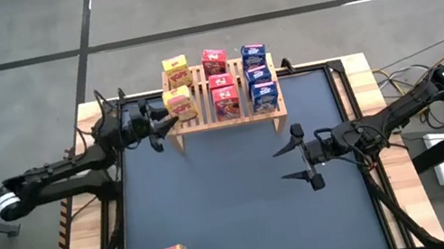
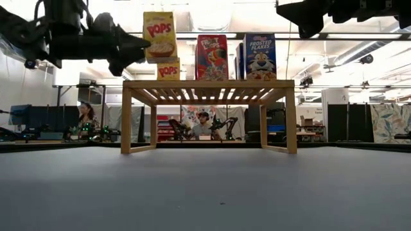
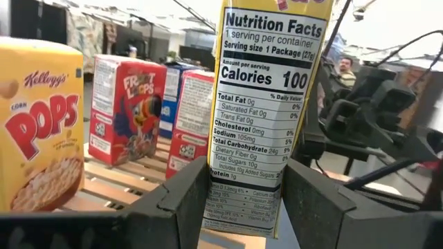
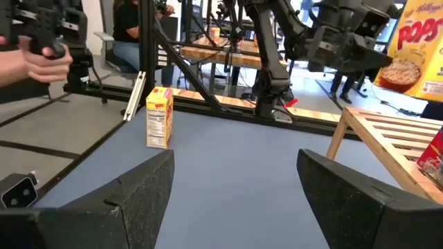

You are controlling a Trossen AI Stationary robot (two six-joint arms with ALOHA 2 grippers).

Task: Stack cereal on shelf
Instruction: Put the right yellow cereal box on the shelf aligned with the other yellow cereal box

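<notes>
Cereal box (image 3: 257,117), glossy yellow cardboard, sits pinched in the left gripper (image 3: 242,200) jaws; right gripper (image 4: 235,190) jaws spread.

From overhead, your high view looks straight down on the whole table (image 1: 239,222), both arms reaching in from either side and the shelf (image 1: 229,109) at the far edge. Your low view sits at tabletop level, facing level across the surface to the same shelf (image 2: 209,86) and the room behind it. The left wrist camera is pressed close to a yellow box (image 3: 266,111), the shelved boxes just beyond. The right wrist camera looks low across the table towards a lone yellow box (image 4: 159,117), catching one shelf corner. All four views share the shelf.
</notes>
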